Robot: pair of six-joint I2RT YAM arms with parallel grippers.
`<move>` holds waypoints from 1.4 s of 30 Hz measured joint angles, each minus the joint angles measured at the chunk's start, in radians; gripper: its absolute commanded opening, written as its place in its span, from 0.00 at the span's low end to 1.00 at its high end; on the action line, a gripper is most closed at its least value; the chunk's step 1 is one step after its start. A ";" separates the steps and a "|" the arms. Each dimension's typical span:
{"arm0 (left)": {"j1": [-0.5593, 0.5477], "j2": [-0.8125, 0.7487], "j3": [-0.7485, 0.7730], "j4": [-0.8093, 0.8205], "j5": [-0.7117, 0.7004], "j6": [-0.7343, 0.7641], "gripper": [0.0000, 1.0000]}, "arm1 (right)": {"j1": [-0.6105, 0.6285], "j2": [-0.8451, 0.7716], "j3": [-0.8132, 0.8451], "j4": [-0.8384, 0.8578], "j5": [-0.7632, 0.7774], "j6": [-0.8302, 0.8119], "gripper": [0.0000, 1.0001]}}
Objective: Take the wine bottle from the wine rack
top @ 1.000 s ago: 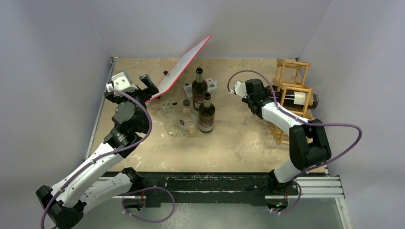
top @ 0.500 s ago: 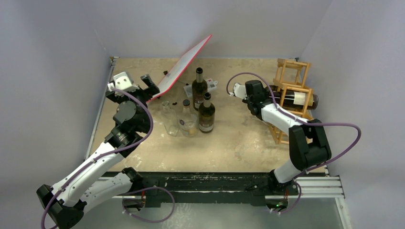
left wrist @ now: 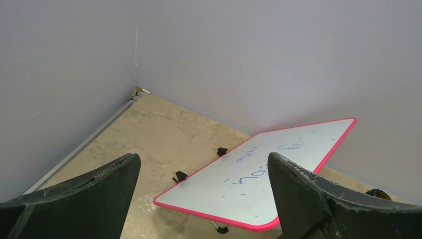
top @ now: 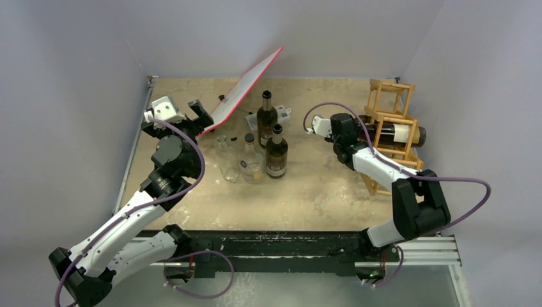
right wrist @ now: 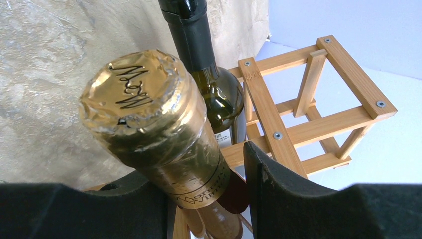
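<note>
In the right wrist view a wine bottle [right wrist: 149, 109] with a gold foil cap points its neck at the camera. My right gripper [right wrist: 199, 164] is shut on that neck just below the foil. Beyond it a second dark bottle [right wrist: 199, 59] with a black capsule lies in the wine rack [right wrist: 271, 124], a light-brown wooden lattice. From above, the right gripper [top: 356, 129] sits at the rack's [top: 391, 89] left side, where a labelled dark bottle [top: 397, 132] lies across the bars. My left gripper [top: 199, 110] hovers far left, open [left wrist: 203, 164] and empty.
A red-edged whiteboard [top: 246, 89] leans near the back wall, right in front of the left gripper [left wrist: 259, 179]. Two dark bottles [top: 266, 118] [top: 276, 152] and two clear ones [top: 227, 157] [top: 250, 160] stand mid-table. Walls close off the left, back and right sides.
The right jaws have narrowed onto the bottle neck. The right arm's elbow has swung to the right and the gripper has shifted slightly. The left arm has barely moved.
</note>
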 measured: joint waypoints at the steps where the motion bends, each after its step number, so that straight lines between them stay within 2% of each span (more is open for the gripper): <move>1: 0.000 0.000 0.000 0.000 0.000 0.000 0.99 | 0.002 -0.002 -0.003 0.002 -0.002 -0.002 0.00; 14: 0.000 0.000 0.000 0.000 0.000 0.000 0.99 | 0.031 0.003 0.008 0.006 -0.023 0.012 0.00; 23: 0.000 0.000 0.000 0.000 0.000 0.000 0.99 | 0.063 0.053 0.087 -0.028 -0.048 0.065 0.00; 28: 0.000 0.000 0.000 0.000 0.000 0.000 0.99 | 0.087 0.037 0.107 -0.024 -0.102 0.106 0.00; 42: 0.000 0.000 0.000 0.000 0.005 -0.001 0.98 | 0.135 -0.043 0.115 -0.006 -0.126 0.205 0.00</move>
